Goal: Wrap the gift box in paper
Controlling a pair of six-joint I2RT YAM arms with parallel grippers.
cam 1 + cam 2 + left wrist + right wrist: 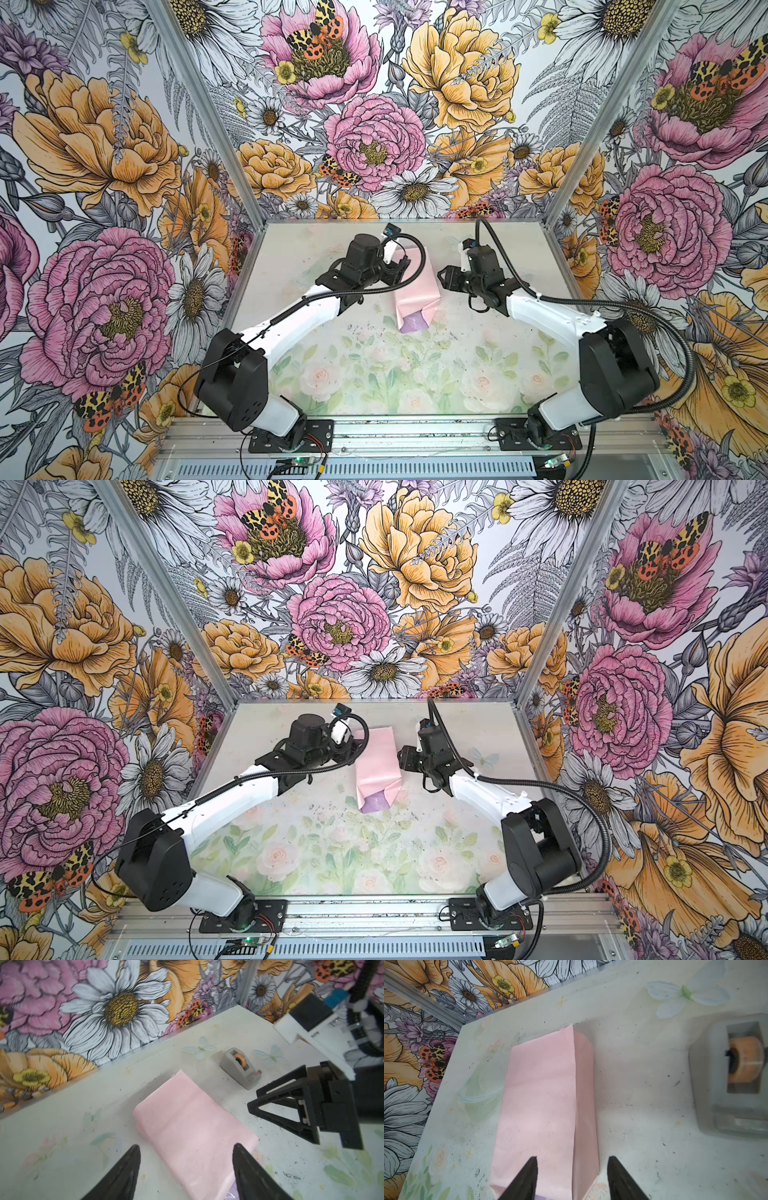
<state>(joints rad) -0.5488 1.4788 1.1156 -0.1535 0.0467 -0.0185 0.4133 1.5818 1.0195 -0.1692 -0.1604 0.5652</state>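
Note:
The paper (415,291) (376,766) lies at mid-table folded into a long pale pink bundle. Its lilac face (413,322) shows at the near end. The gift box is hidden; no part of it shows. My left gripper (401,266) (353,746) hovers at the bundle's left edge. In the left wrist view it (186,1146) is open above the pink paper (187,1118). My right gripper (442,276) (402,759) (253,1098) is at the bundle's right edge. In the right wrist view it (573,1157) is open, its jaws straddling the paper's (542,1095) overlapping fold and holding nothing.
A grey tape dispenser (239,1068) (737,1076) with an orange roll stands on the table beyond the bundle, toward the back right. The floral-printed tabletop (374,374) is walled on three sides by flowered panels.

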